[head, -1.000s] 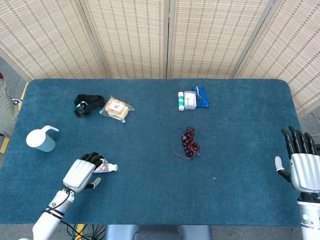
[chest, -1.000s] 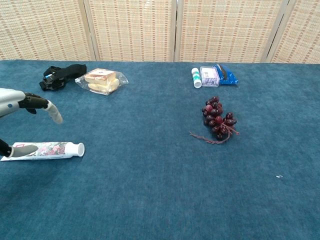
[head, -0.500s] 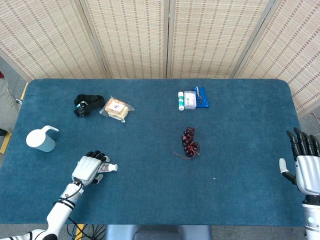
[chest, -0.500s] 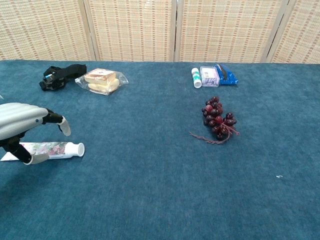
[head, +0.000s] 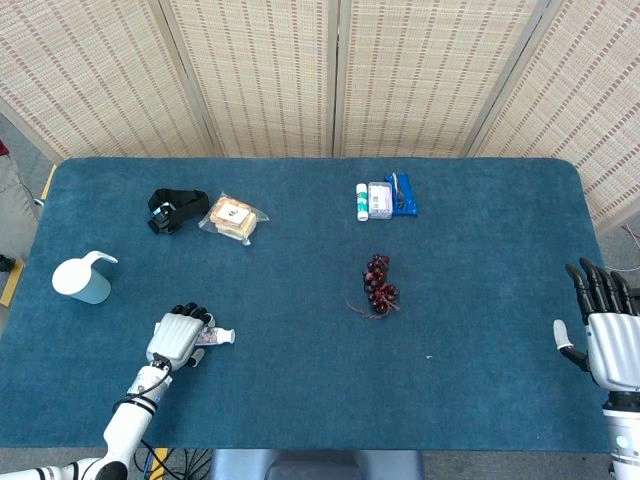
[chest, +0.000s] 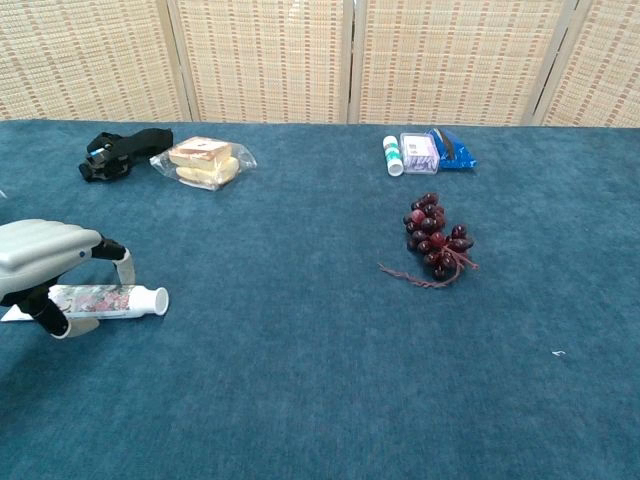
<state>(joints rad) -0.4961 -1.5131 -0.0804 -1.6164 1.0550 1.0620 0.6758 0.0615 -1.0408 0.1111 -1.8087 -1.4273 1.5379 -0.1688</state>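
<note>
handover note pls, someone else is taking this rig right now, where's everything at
Left hand: arched over the white flower-printed tube, fingers curled down on both sides of it; tube lies flat on the blue cloth table, not lifted, grip not confirmed.
Right hand: open, fingers up, at the table's right edge, holding nothing.
Nearby: white cup with handle left of the tube; dark red grape bunch mid-table.
Done: left hand is over the tube. Left: probably closing on it and lifting.

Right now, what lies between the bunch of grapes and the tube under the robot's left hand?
Nothing: in the chest view only bare blue cloth stretches from the tube, under the left hand, to the grapes.
</note>
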